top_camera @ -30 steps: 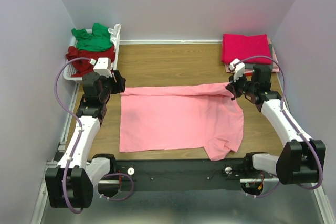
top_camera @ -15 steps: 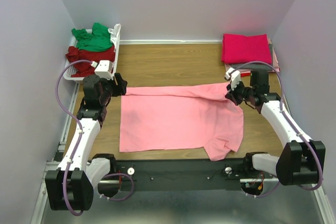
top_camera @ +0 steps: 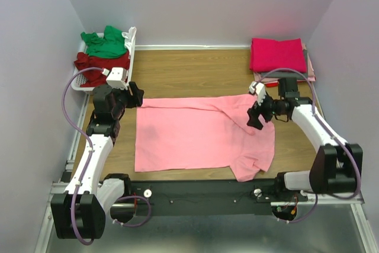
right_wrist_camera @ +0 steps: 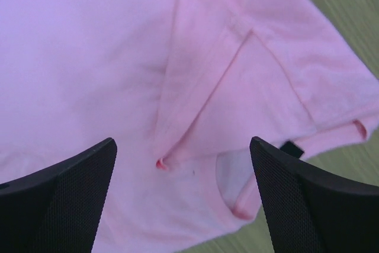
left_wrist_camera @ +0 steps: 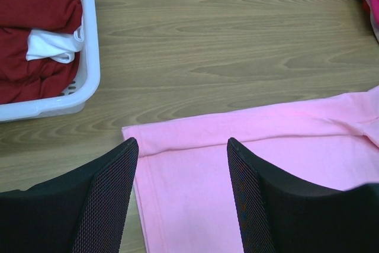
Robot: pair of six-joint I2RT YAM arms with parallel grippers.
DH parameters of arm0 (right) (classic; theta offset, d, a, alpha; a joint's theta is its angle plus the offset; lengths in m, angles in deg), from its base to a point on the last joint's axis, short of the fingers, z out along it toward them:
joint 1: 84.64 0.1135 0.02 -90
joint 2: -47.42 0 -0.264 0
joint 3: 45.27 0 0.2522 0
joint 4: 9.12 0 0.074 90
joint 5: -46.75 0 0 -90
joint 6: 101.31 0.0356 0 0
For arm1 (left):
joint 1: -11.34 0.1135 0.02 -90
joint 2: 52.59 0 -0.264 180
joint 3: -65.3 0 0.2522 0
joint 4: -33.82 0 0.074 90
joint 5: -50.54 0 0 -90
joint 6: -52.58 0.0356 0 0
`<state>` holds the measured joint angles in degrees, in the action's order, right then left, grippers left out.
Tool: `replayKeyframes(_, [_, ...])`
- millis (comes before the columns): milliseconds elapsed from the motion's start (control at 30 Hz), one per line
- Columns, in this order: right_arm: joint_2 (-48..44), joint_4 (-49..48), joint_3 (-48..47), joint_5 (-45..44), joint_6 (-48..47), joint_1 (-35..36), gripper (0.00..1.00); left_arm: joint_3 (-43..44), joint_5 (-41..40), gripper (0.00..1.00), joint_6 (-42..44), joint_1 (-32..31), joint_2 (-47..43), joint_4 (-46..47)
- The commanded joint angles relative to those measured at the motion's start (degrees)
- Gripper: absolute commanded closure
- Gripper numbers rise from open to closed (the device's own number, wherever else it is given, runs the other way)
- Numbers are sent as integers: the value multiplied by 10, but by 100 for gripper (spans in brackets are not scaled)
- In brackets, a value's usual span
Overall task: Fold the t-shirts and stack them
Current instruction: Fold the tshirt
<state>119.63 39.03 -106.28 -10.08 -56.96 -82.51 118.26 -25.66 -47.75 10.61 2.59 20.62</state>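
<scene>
My right gripper [top_camera: 255, 117] has swung inward from the far right corner of the pink t-shirt [top_camera: 195, 137] and let go. Its jaws, pinched together a second ago, now stand wide apart with nothing between them. The cloth it carried has slumped into a loose diagonal fold directly beneath it. The dark neck label [right_wrist_camera: 291, 149] shows just inside my right-hand finger, at the shirt's edge.

My left gripper [left_wrist_camera: 180, 146] has barely shifted. It hovers released, fingers apart and empty, with the shirt's far left corner lying flat on the table [top_camera: 189, 72] right under and between them.

Beyond my left fingers and off to their left sits the white basket [left_wrist_camera: 89, 57], with a dark red shirt [top_camera: 98, 63] and a green shirt [top_camera: 106, 42] heaped in it. Past my right gripper, toward the back wall, a folded magenta shirt [top_camera: 277, 54] lies apart from the pink one.
</scene>
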Motion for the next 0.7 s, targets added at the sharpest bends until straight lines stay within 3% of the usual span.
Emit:
replayKeyframes(0, [105,8,-93,106,56,-3,0,-1,15,31,3,3,-9,16])
replayKeyframes(67, [164,14,-142,137,67,11,0,-1,14,31,4,3,-8,16])
replayKeyframes(267, [274,15,-264,119,104,99,0,-2,7,31,5,3,-9,16])
replayKeyframes(400, [368,18,-358,103,149,128,9,-1,5,31,6,3,-5,15])
replayKeyframes(667, [428,22,-396,45,170,166,23,0,10,31,6,3,-6,16])
